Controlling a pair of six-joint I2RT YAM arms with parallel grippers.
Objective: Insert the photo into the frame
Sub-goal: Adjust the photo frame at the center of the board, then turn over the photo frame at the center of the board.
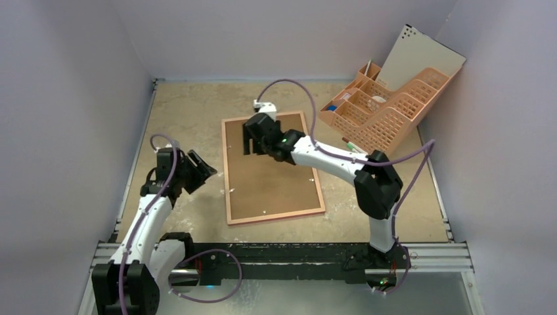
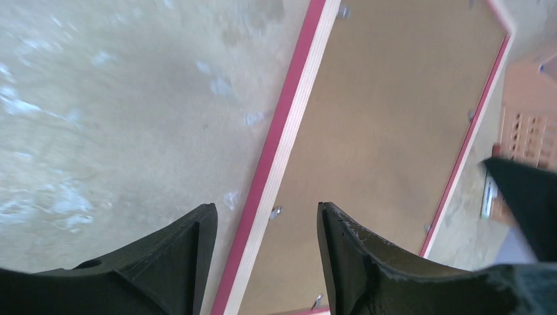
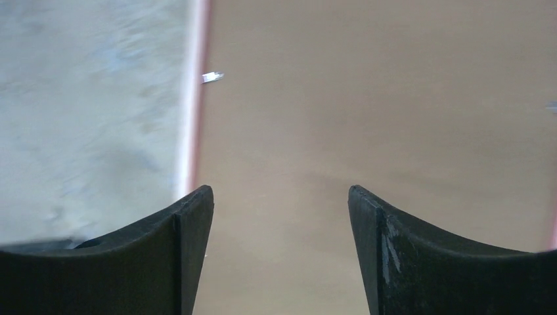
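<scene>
The frame [image 1: 226, 172] lies reverse side up in the middle of the table, its pale wood rim [image 2: 287, 131] edged in pink. A brown backing board [image 1: 272, 184] fills it, with small metal tabs around its edge. The photo is not in view. My right gripper [image 1: 253, 141] hovers open over the far left part of the board [image 3: 368, 98], near the frame's rim [image 3: 194, 98], with nothing between its fingers. My left gripper [image 1: 203, 172] is open and empty beside the frame's left side. In the left wrist view its jaws [image 2: 266, 213] straddle that rim from above.
A peach plastic desk organiser [image 1: 387, 108] stands at the back right, also showing in the left wrist view [image 2: 525, 125]. A white perforated board [image 1: 420, 59] leans behind it against the wall. A pen [image 1: 351, 146] lies just in front of it. Walls close in the table on three sides.
</scene>
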